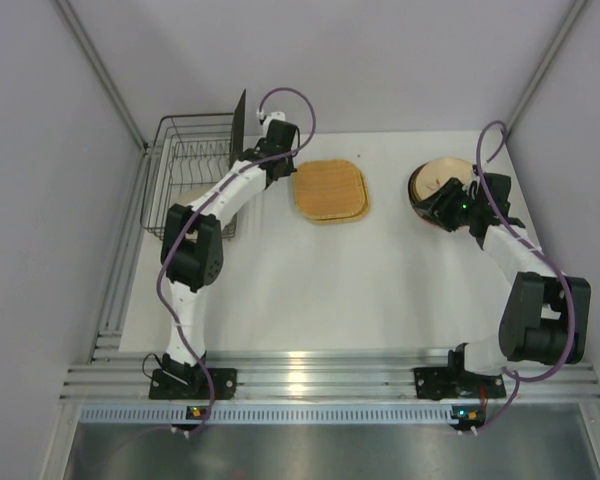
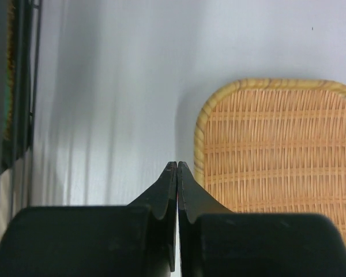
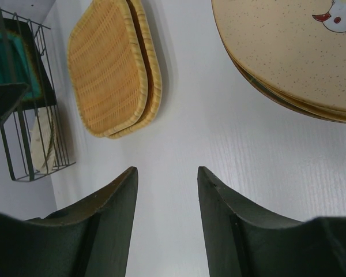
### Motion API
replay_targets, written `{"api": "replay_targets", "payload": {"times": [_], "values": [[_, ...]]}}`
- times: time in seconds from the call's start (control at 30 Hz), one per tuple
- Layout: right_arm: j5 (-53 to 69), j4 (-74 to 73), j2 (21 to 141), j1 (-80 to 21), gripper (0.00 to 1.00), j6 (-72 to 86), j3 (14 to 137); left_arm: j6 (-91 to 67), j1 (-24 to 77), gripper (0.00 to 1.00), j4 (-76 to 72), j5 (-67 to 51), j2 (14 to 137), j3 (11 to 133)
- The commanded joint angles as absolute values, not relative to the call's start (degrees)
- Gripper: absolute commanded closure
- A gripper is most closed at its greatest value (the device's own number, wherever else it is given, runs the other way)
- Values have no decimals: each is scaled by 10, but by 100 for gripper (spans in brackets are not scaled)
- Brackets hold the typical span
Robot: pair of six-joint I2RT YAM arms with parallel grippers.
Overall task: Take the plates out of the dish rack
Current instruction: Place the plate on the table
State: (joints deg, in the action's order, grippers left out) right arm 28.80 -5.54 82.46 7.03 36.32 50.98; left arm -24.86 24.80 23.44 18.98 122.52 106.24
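L gripper [image 2: 177, 166] pinched together just right of rack [image 1: 190, 118], teal sq plate [image 1: 240, 122] upright at its right edge, R gripper [image 3: 167, 171] spread apart near cream plates [image 3: 277, 46], woven plates [image 1: 330, 190] mid-table.

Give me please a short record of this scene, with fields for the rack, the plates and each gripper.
rack: dish rack, far left of table
in rack: teal square plate upright; pale plate low inside
middle: two woven plates, stacked
right: round cream plates, stacked
left gripper: shut, empty, beside woven plates
right gripper: open, empty, near cream plates
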Motion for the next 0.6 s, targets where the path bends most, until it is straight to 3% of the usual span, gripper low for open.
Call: {"api": "replay_targets", "payload": {"times": [0.0, 0.37, 0.57], "values": [[296, -28, 817, 75, 54, 367, 508, -227, 250, 100, 300, 239, 1252, 1121], [296, -36, 813, 75, 54, 363, 509, -222, 249, 100, 314, 236, 1321, 1137], [296, -37, 814, 75, 54, 363, 511, -217, 249, 100, 265, 162, 1322, 1125]]}}
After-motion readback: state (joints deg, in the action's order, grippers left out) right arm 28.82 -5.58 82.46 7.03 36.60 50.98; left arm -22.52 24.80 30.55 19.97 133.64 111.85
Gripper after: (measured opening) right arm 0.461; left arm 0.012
